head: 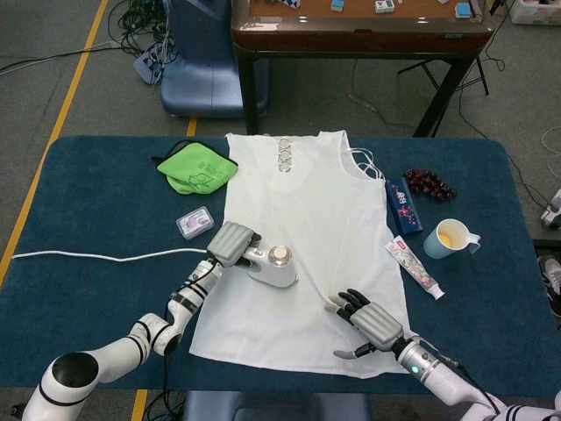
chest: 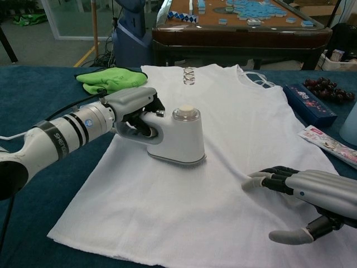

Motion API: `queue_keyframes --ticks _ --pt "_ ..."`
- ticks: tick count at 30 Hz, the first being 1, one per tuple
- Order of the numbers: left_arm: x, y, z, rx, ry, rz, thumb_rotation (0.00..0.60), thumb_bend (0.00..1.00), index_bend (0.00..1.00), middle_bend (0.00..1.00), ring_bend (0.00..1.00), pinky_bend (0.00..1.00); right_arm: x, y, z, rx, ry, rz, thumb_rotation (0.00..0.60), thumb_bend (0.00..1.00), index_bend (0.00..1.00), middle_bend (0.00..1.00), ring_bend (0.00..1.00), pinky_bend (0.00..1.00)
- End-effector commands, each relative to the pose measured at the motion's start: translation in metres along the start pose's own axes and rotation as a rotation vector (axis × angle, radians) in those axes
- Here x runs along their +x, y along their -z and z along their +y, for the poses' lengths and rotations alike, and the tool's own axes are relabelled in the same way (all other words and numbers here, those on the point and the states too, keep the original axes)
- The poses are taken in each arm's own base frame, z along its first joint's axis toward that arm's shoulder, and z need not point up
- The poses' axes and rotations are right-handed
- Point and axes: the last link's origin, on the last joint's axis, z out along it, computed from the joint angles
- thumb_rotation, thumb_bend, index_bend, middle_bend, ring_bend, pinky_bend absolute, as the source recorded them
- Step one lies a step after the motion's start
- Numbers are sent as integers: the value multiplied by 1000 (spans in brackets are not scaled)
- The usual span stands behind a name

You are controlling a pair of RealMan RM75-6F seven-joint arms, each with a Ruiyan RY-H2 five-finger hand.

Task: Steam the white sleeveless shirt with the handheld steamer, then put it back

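Observation:
The white sleeveless shirt [head: 307, 219] [chest: 223, 128] lies flat on the blue table, neckline away from me. A white handheld steamer [head: 274, 266] [chest: 181, 137] stands on the shirt's lower left part. My left hand [head: 232, 244] [chest: 131, 111] grips its handle from the left. The steamer's white cord [head: 96, 257] trails left across the table. My right hand [head: 368, 320] [chest: 304, 192] rests on the shirt's lower right part, holding nothing, with its fingers spread.
A green cloth [head: 196, 169] [chest: 109, 79] and a small packet [head: 195, 223] lie left of the shirt. At the right are a blue box [head: 403, 205] [chest: 308, 104], grapes [head: 429, 182], a cup [head: 449, 238] and a tube [head: 414, 268] [chest: 330, 145]. A wooden table [head: 359, 35] stands behind.

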Motion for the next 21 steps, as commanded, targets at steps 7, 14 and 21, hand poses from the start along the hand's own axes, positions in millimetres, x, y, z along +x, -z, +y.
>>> queue_keyframes --ticks 7,14,21 --pt "5 5 -2 -54 6 62 600 220 810 706 599 618 -1 1 1 -4 0 -7 222 0 49 88 0 0" --pt "3 9 -6 -88 -63 87 600 220 809 702 592 618 -2 3 2 -11 -4 -12 221 0 49 88 0 0" --pt "-2 11 -11 -103 -86 104 600 220 803 698 585 618 -1 4 2 -14 -7 -13 220 0 49 88 0 0"
